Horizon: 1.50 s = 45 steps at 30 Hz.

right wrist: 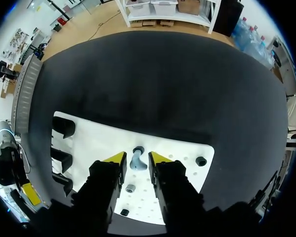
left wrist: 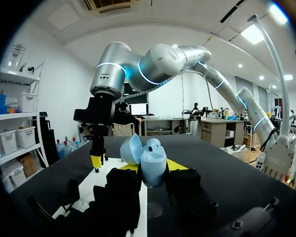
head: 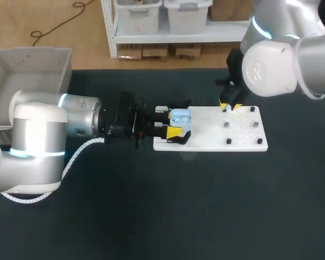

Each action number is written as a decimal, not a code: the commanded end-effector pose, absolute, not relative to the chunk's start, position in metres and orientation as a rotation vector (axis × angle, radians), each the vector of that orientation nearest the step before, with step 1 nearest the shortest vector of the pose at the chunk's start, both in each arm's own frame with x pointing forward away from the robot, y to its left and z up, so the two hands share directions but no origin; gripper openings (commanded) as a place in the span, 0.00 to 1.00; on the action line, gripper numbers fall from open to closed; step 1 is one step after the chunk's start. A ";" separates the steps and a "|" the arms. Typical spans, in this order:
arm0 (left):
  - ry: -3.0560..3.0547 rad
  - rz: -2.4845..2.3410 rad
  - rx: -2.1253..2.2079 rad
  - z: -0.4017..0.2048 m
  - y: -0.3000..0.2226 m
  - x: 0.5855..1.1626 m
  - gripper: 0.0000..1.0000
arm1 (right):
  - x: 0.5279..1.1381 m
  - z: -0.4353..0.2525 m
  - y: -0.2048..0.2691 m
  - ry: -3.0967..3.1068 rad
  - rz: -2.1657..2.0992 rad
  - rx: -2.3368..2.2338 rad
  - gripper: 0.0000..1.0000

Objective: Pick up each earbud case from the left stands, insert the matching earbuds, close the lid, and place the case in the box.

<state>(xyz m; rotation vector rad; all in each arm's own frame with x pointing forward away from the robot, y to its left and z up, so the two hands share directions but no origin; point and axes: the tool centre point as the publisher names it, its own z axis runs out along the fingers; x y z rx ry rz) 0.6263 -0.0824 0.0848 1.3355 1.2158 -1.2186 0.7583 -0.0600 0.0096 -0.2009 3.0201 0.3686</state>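
A dark tabletop (head: 151, 216) carries one white board (head: 206, 135) right of centre and one grey box (head: 32, 59) at the far left corner. One pale blue case (head: 181, 116), lid open, sits at the board's left edge, clamped between the left gripper's (head: 173, 122) two fingers. Three black stands (right wrist: 64, 127) line that same edge. The right gripper (right wrist: 137, 159) hangs over the board's far edge, fingers parted, with one small grey earbud (right wrist: 136, 164) between its tips, no clear contact. Six small pegs (head: 228, 142) dot the board's right half.

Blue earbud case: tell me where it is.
Head view: the blue earbud case sits in the left gripper, at the left end of the white board.
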 end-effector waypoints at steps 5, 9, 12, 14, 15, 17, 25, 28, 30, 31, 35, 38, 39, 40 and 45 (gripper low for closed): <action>1.217 -1.214 1.333 0.085 -0.082 0.625 0.00 | 0.757 0.010 -0.060 3.022 0.354 -0.197 0.24; 1.217 -1.214 1.333 0.085 -0.082 0.625 0.00 | 0.757 0.011 -0.060 3.022 0.345 -0.195 0.11; 1.217 -1.214 1.333 0.085 -0.082 0.625 0.00 | 0.756 0.011 -0.060 3.023 0.341 -0.193 0.11; 1.217 -1.214 1.333 0.085 -0.082 0.625 0.00 | 0.756 0.012 -0.059 3.022 0.339 -0.192 0.05; 1.217 -1.214 1.333 0.085 -0.082 0.625 0.00 | 0.756 0.012 -0.059 3.022 0.337 -0.192 0.00; 1.217 -1.214 1.333 0.085 -0.082 0.625 0.00 | 0.755 0.013 -0.058 3.021 0.335 -0.192 0.00; 1.217 -1.214 1.333 0.085 -0.082 0.625 0.00 | 0.747 0.024 -0.059 3.008 0.317 -0.187 0.00; 1.217 -1.214 1.333 0.085 -0.082 0.625 0.00 | 0.741 0.033 -0.059 2.997 0.301 -0.187 0.00; 1.217 -1.214 1.333 0.085 -0.082 0.625 0.00 | 0.736 0.041 -0.060 2.989 0.285 -0.187 0.00; 1.217 -1.214 1.333 0.085 -0.082 0.625 0.00 | 0.733 0.046 -0.060 2.985 0.278 -0.186 0.00; 1.217 -1.214 1.333 0.085 -0.082 0.625 0.00 | 0.720 0.067 -0.060 2.968 0.235 -0.178 0.00; 1.217 -1.214 1.333 0.085 -0.082 0.625 0.00 | 0.708 0.085 -0.058 2.952 0.194 -0.175 0.00; 1.217 -1.214 1.333 0.085 -0.082 0.625 0.00 | 0.704 0.093 -0.056 2.950 0.192 -0.177 0.00; 1.217 -1.214 1.333 0.085 -0.082 0.625 0.00 | 0.699 0.101 -0.054 2.949 0.187 -0.182 0.00; 1.217 -1.214 1.333 0.085 -0.082 0.625 0.00 | 0.680 0.139 -0.041 2.941 0.175 -0.203 0.00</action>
